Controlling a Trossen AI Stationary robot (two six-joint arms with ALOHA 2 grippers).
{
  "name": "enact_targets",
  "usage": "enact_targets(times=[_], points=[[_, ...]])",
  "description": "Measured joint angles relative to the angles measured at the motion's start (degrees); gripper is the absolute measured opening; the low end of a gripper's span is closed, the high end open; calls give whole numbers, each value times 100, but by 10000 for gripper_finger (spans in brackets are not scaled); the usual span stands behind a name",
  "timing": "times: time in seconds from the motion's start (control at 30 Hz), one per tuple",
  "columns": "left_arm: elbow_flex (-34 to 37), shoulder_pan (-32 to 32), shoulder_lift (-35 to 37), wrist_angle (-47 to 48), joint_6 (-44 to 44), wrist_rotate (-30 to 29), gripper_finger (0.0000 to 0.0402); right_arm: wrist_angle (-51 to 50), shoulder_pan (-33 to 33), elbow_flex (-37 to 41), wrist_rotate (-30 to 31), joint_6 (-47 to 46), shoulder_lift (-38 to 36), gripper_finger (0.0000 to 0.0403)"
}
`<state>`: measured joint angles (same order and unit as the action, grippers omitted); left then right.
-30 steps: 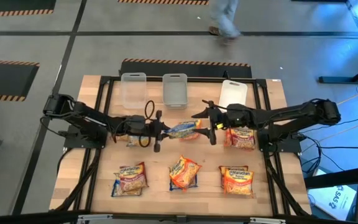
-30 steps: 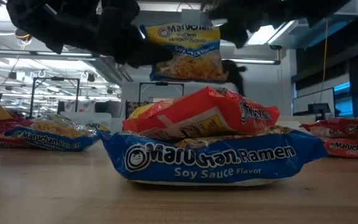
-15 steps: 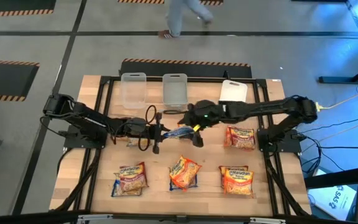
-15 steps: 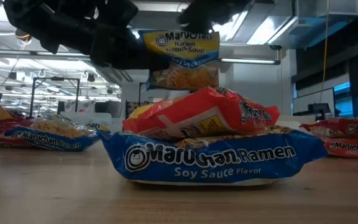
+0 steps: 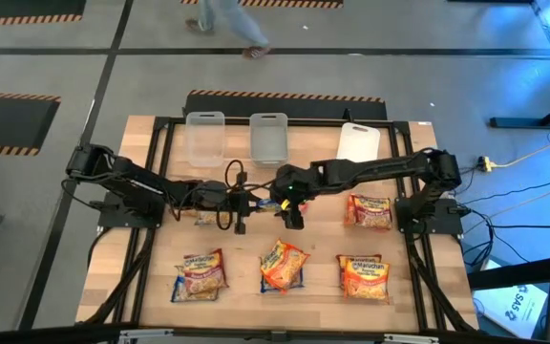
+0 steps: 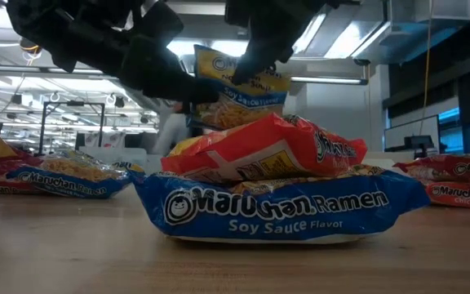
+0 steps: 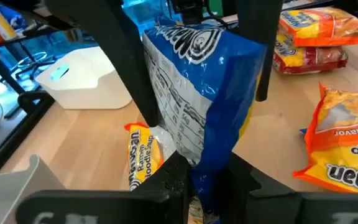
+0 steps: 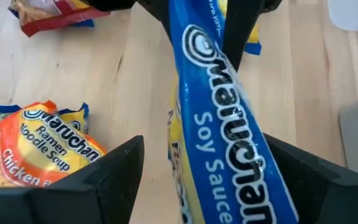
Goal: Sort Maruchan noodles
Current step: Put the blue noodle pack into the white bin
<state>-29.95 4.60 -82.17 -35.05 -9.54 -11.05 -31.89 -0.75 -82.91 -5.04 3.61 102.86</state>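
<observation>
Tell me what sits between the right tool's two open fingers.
The blue soy sauce packet runs through the gap of the right tool, seen in the right wrist view; the left tool is shut on it.

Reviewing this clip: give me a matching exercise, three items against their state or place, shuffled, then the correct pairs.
Items:
1. left gripper
2. right gripper
3. blue soy sauce packet

States:
A. open, fingers either side of the packet
B. held up above the table
C. shut on the packet

Pairs: 1-C, 2-A, 3-B
</observation>
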Motion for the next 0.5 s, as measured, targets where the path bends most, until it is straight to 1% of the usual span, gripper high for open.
enact_targets(times=[0.07, 0.17, 0.3, 0.5], points=[[0, 2, 0, 1, 0, 1, 44, -9, 0, -2, -2, 72, 37, 269], [0, 2, 0, 2, 11, 2, 44, -57, -1, -2, 158, 153, 57, 231], [0, 2, 0, 4, 16, 0, 44, -102, 0, -2, 348, 231, 67, 165], [0, 7, 0, -19, 15, -2, 56, -138, 0, 0, 354, 293, 61, 67]])
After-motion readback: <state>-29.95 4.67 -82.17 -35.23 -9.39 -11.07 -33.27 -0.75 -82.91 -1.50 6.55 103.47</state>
